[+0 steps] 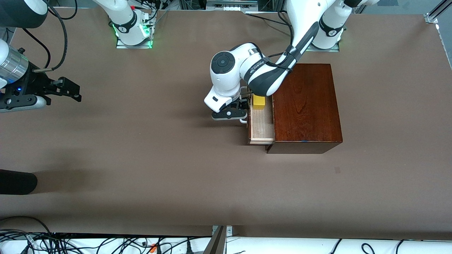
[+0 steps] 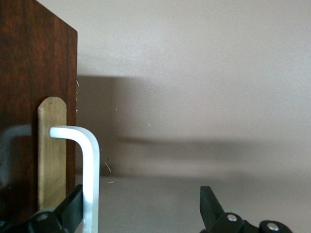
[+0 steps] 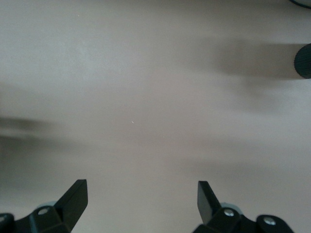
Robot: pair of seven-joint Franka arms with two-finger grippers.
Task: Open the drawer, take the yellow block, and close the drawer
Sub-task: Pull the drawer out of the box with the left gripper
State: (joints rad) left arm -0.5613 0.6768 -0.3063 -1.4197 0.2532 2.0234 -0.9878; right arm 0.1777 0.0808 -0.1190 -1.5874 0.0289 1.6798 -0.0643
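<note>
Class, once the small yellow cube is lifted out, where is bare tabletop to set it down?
Bare brown tabletop stretches between the glossy mahogany box and the waiting right gripper. It is crowded at the pale wooden drawer, where the left gripper sits beside the yellow cube.

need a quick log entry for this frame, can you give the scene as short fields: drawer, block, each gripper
drawer: drawer pulled partly out of the wooden box, white handle on its front
block: yellow block lying in the open drawer
left gripper: left gripper open at the handle, one finger beside the bar
right gripper: right gripper open over bare table at the right arm's end, waiting
</note>
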